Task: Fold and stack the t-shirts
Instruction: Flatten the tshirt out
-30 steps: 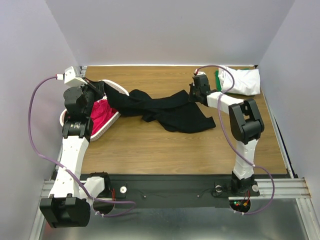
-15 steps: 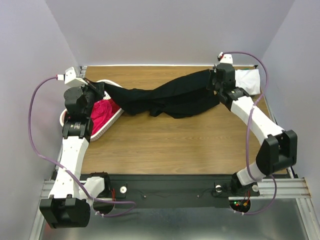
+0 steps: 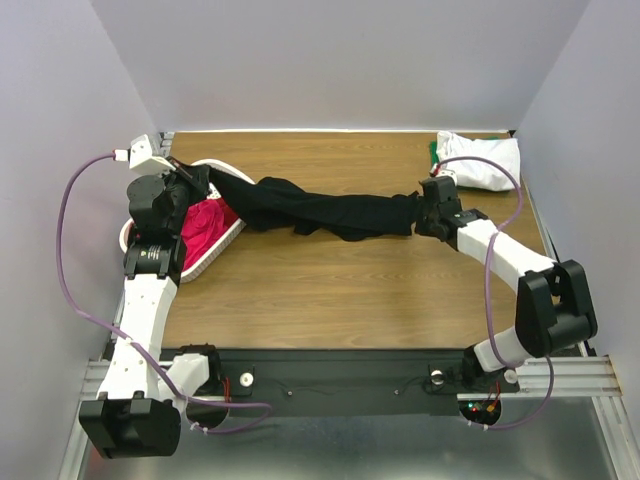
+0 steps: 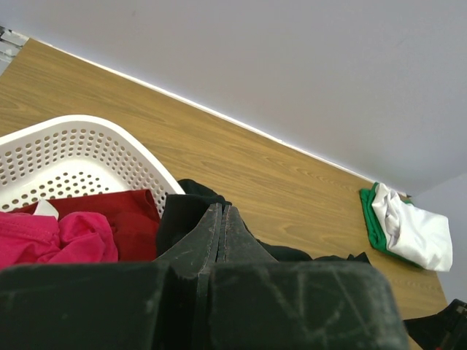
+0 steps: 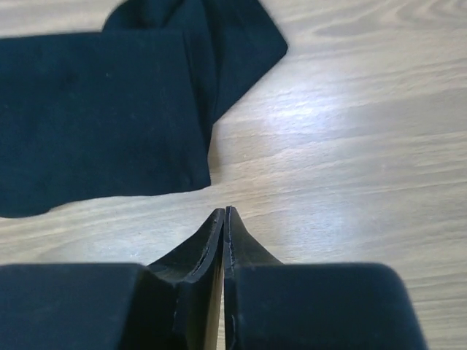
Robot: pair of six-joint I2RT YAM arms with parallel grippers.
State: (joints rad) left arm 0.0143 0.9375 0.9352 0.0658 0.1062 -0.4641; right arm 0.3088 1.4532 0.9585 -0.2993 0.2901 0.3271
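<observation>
The large black t-shirt (image 3: 330, 210) is stretched in a twisted band across the table between my two grippers. My left gripper (image 3: 200, 186) hangs over the basket's far rim, shut on the shirt's left end (image 4: 179, 219), with the fingertips (image 4: 222, 211) pressed together. My right gripper (image 3: 418, 212) is low at the shirt's right end, jaws shut with no cloth between them. The shirt (image 5: 102, 109) lies flat just beyond. Pink and red shirts (image 3: 205, 225) lie in the basket. A white shirt (image 3: 485, 160) lies on a green one (image 3: 434, 155) at the back right.
The white lattice basket (image 3: 205, 262) stands at the left edge, also seen in the left wrist view (image 4: 80, 138). The white and green pile (image 4: 408, 233) sits near the right wall. Grey walls close in the table on three sides.
My right gripper lifted the shirt's end to the back right, then came down and forward. The shirt is now pulled into a narrower, lower band. My left arm has not moved.
</observation>
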